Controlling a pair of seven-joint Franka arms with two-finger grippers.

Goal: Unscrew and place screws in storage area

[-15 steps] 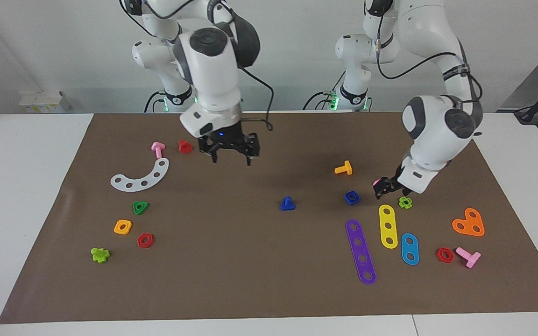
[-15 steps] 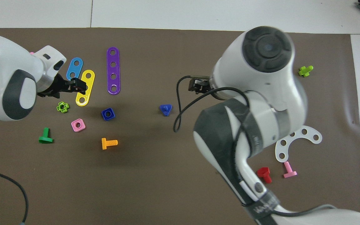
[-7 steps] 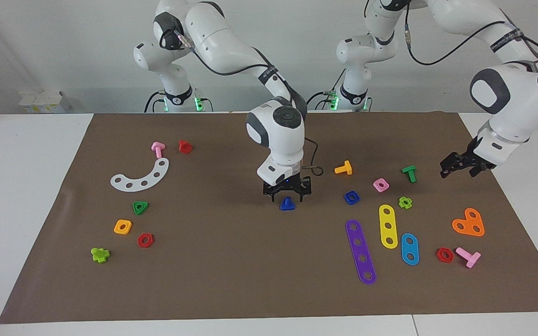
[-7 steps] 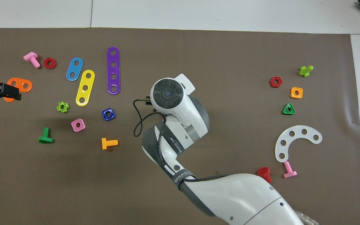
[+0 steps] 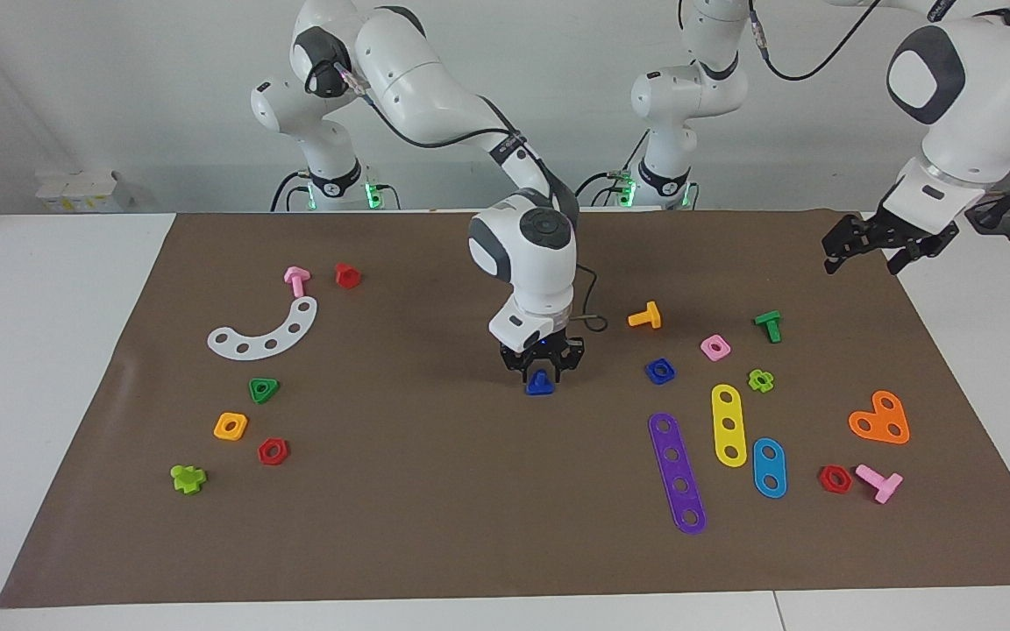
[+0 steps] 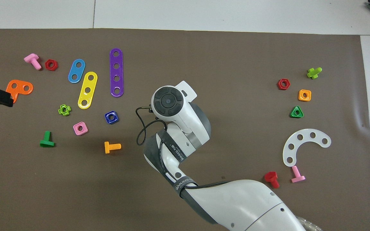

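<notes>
The blue screw [image 5: 540, 384], with a triangular head, lies on the mat's middle. My right gripper [image 5: 541, 372] is down on it, fingers closed against its two sides. In the overhead view the right arm's wrist [image 6: 167, 100] hides both the screw and the gripper. The storage area is the patch of mat toward the right arm's end, with the white curved strip [image 5: 265, 331] [image 6: 304, 143] and the green nut [image 5: 264, 389], orange nut [image 5: 231, 426] and red nut [image 5: 273, 451]. My left gripper [image 5: 863, 254] is open and empty, raised over the mat's edge at the left arm's end.
Toward the left arm's end lie a blue square nut [image 5: 660, 371], pink nut [image 5: 714, 347], orange bolt [image 5: 645, 316], green bolt [image 5: 768, 325], and purple [image 5: 677, 473], yellow [image 5: 729, 424] and blue [image 5: 769, 467] strips. An orange plate [image 5: 880, 419] lies near the mat's edge.
My right arm swung to the mat's middle, came down over the blue screw, and its fingers narrowed onto it. My left gripper moved away to the mat's edge and rose.
</notes>
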